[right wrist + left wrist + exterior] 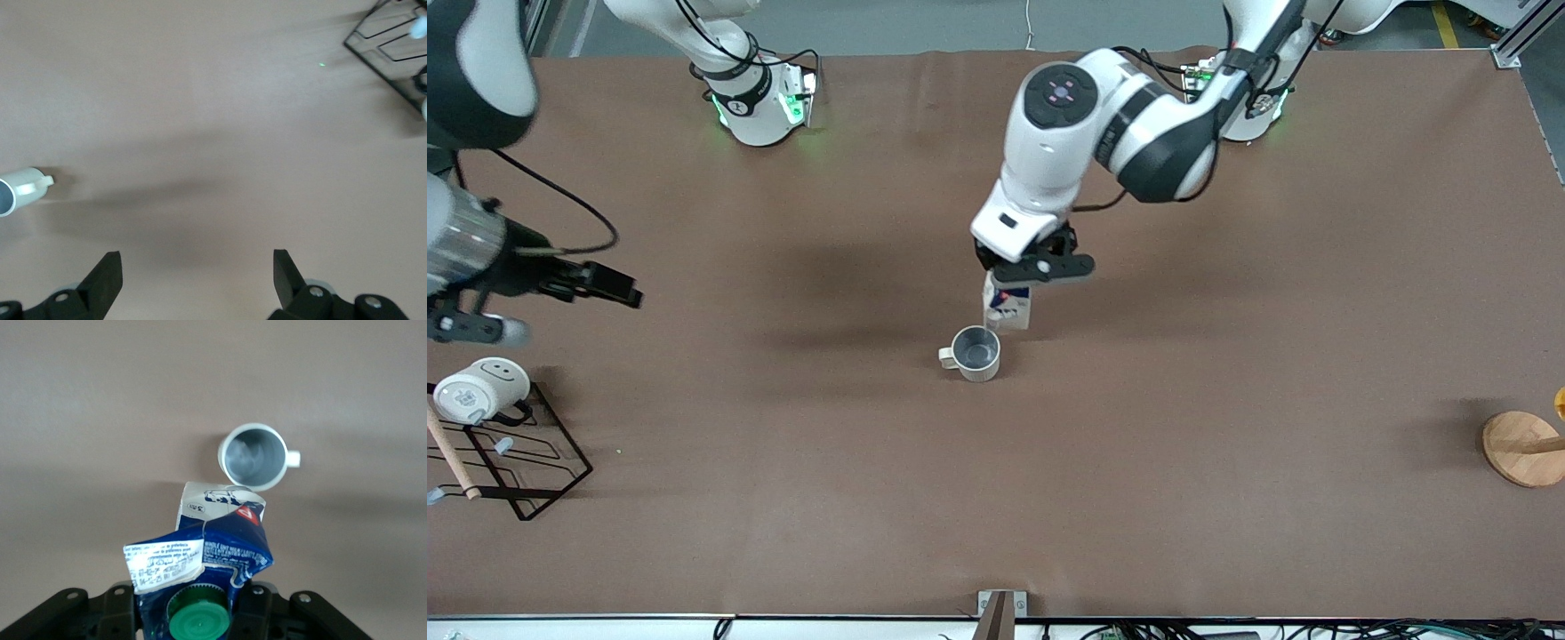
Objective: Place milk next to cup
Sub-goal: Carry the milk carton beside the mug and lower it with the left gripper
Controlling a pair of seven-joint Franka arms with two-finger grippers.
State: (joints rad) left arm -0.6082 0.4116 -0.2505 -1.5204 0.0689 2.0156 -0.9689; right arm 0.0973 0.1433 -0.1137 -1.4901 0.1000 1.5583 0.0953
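Left pincer (1024,277) clamped on crumpled top of milk (1007,308) just beside cup (975,353) mid-desk, carton looks light, soft, better gripped low; right pincer (197,267) moves open.

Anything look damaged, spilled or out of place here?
The milk, held by the left gripper beside the cup, has a crumpled, dented top. No spill is visible. The right gripper moves, open, over bare table.
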